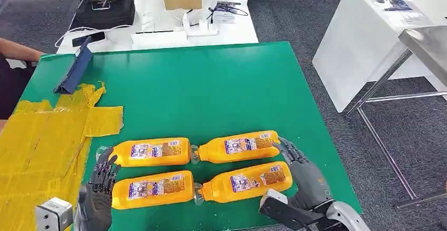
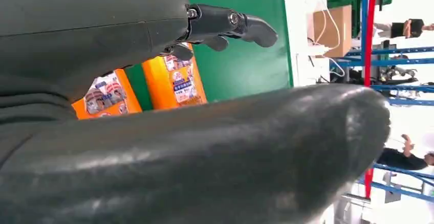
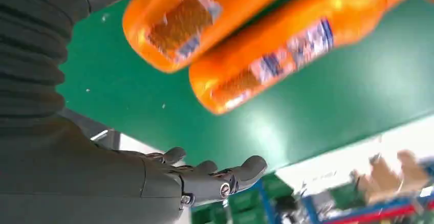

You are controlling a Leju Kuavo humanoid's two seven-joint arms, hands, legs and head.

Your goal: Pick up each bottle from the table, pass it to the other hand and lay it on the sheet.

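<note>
On the green desk, the yellow sheet lies far left. The left robot hand, empty with fingers spread, sits beside four orange bottles lying crosswise. The right robot hand, open too, is by the right pair's bases.

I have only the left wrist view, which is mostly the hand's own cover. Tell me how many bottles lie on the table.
Observer: Four orange bottles, in two rows of two on the green table. None is on the yellow sheet.
Operator: Say where my left hand sits.
Observer: The left hand is at the left ends of the far left bottle and the near left bottle, holding nothing.
Operator: Report the right hand.
Observer: The right hand is open by the right ends of the far right bottle and the near right bottle.
</note>
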